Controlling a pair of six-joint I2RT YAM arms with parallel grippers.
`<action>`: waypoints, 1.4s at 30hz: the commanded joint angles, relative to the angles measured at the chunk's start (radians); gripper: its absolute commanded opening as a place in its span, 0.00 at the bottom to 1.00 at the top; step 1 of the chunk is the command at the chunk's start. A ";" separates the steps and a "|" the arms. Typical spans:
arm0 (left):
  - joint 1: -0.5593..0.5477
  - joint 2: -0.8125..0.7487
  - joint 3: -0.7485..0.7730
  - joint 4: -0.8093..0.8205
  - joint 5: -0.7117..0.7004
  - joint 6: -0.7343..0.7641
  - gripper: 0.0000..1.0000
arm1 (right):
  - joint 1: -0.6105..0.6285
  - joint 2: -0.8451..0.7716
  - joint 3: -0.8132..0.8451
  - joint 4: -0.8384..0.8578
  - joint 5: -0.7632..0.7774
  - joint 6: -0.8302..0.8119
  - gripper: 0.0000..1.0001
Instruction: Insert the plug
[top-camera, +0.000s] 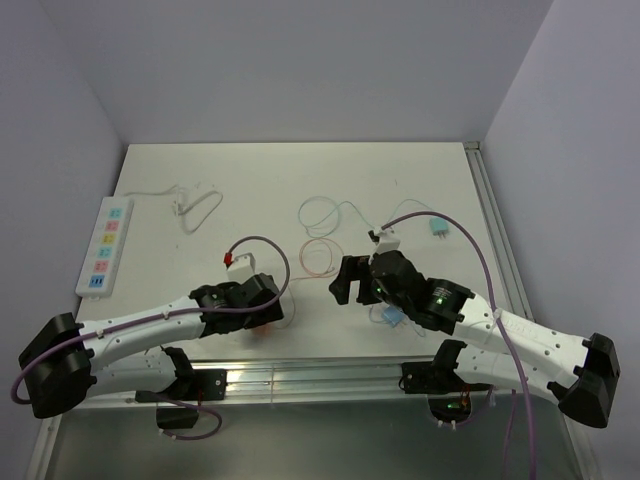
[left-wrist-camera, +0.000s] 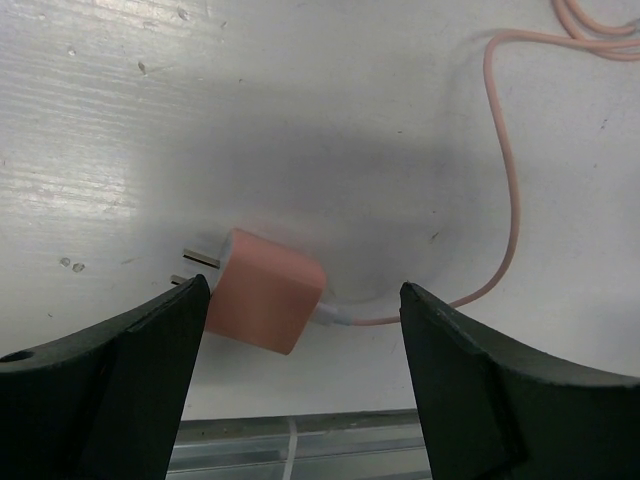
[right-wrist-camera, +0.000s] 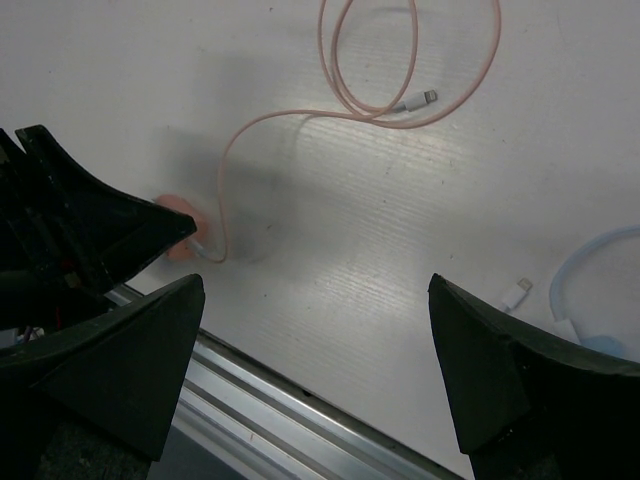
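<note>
Left hand released, straddling pink plug on table | right hand released | power strip well apart

White table, pale lavender walls on three sides, aluminium rail along near edge.

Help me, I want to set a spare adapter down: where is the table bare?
Bare: the far strip of the table behind the white cord and teal plug; also the patch between the power strip and the left arm. Crowded: the middle, where the pink cable coils beside the right arm.
</note>
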 joint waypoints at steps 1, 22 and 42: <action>0.003 0.011 -0.021 0.034 0.018 0.018 0.83 | 0.010 -0.015 0.010 0.033 0.024 0.007 1.00; 0.003 -0.012 -0.093 0.133 0.051 -0.002 0.40 | 0.010 0.001 -0.007 0.057 0.001 0.017 1.00; 0.003 -0.099 -0.080 0.178 0.091 0.031 0.00 | 0.080 0.200 -0.058 0.372 -0.321 0.049 1.00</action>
